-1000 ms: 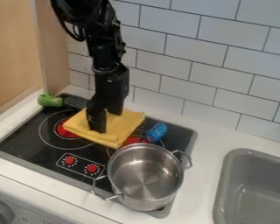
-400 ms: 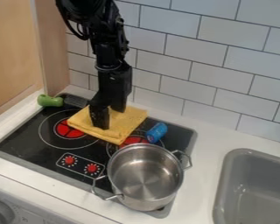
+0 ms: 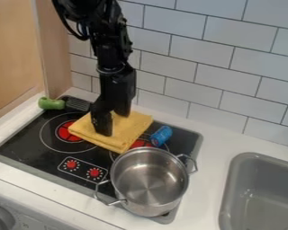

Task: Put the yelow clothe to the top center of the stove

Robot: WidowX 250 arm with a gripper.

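Left of the stove [image 3: 23,147], a pale wooden panel [image 3: 11,54]; below its front edge, at far left, a grey knob [image 3: 1,218]. All around the stove, white counter [image 3: 11,126]. At the stove's back left corner, a green-handled utensil [image 3: 51,103] with a dark slotted head. On the stove's left half, a red burner [image 3: 63,131], with two red dials [image 3: 72,165] nearer the front. Over the stove's back middle, the gripper [image 3: 113,124], fingers spread, down at the folded yellow cloth [image 3: 129,131] lying there. On the stove's right front, a steel pot [image 3: 147,182]; behind it, a blue can [image 3: 161,135]. Behind the stove, white tiled wall [image 3: 218,81]. Right of the stove, a grey sink [image 3: 263,197].
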